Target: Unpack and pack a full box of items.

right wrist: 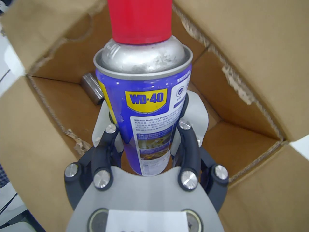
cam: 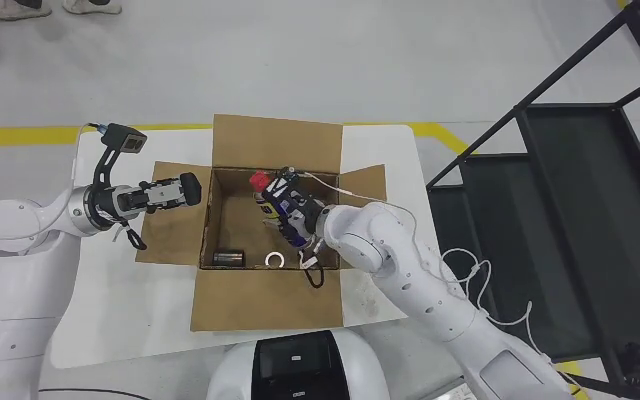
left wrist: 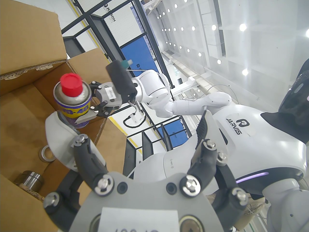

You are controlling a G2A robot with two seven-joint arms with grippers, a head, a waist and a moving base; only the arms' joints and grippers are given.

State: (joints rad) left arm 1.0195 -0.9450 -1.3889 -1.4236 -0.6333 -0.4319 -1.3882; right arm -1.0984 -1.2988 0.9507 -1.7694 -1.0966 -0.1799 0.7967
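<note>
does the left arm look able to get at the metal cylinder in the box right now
Probably yes. The left gripper is open beside the box, the metal cylinder lies uncovered on the box floor at that side, and the right gripper holds the spray can farther across, apart from it.

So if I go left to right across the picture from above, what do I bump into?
First the left gripper → metal cylinder → spray can with its red cap → dark metal steps.

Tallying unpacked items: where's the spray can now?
Top view: the spray can is between the jaws of the right gripper, above the open box, beyond the metal ring.
</note>
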